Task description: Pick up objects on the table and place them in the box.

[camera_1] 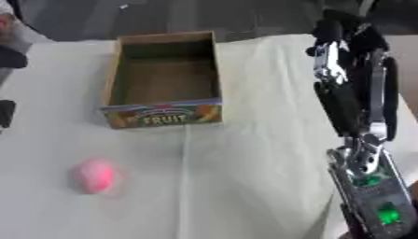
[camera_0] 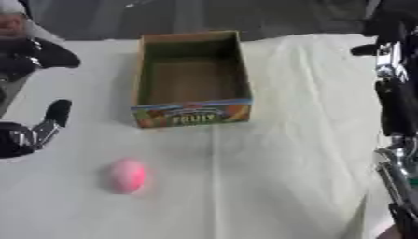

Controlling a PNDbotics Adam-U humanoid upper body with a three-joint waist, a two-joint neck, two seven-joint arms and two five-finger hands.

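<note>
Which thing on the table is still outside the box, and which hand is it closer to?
The pink egg-shaped object, lying in front of the empty box, nearer the left hand.

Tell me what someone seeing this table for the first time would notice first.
The pink egg-shaped object stands out most, lying alone on the pale tablecloth toward the near left. Behind it, near the middle of the table, sits an open cardboard box with nothing visible inside and "FRUIT" printed on its front. The robot's right arm, black and silver, hangs along the right edge, and part of its left hand shows at the left edge.
</note>
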